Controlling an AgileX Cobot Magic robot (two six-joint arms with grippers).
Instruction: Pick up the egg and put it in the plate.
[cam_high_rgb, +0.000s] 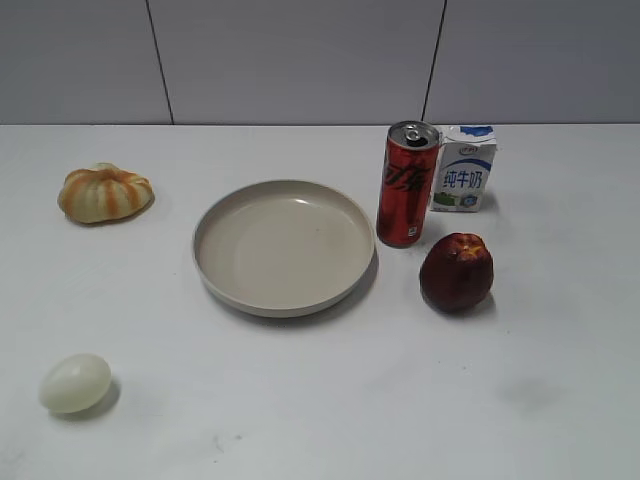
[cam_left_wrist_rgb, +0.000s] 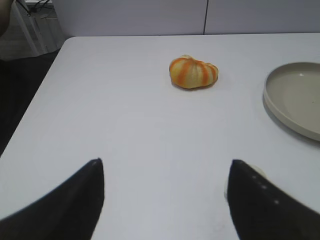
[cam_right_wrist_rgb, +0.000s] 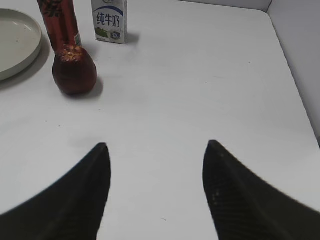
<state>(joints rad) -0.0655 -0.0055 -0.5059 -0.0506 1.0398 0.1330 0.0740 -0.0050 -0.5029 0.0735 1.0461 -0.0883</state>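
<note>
The pale cream egg (cam_high_rgb: 75, 383) lies on the white table at the front left in the exterior view. In the left wrist view only a sliver of it (cam_left_wrist_rgb: 258, 170) shows behind the right fingertip. The beige plate (cam_high_rgb: 215, 225) sits mid-table and is empty; its rim also shows in the left wrist view (cam_left_wrist_rgb: 270, 97) and the right wrist view (cam_right_wrist_rgb: 30, 52). My left gripper (cam_left_wrist_rgb: 166, 167) is open and empty, with the egg just outside its right finger. My right gripper (cam_right_wrist_rgb: 156, 147) is open and empty over bare table. Neither gripper shows in the exterior view.
An orange-striped pumpkin-like thing (cam_high_rgb: 104, 192) lies at the back left. A red soda can (cam_high_rgb: 406, 185), a small milk carton (cam_high_rgb: 463, 168) and a dark red apple (cam_high_rgb: 456, 271) stand right of the plate. The table's left edge (cam_left_wrist_rgb: 30, 112) and right edge (cam_right_wrist_rgb: 295, 85) are close.
</note>
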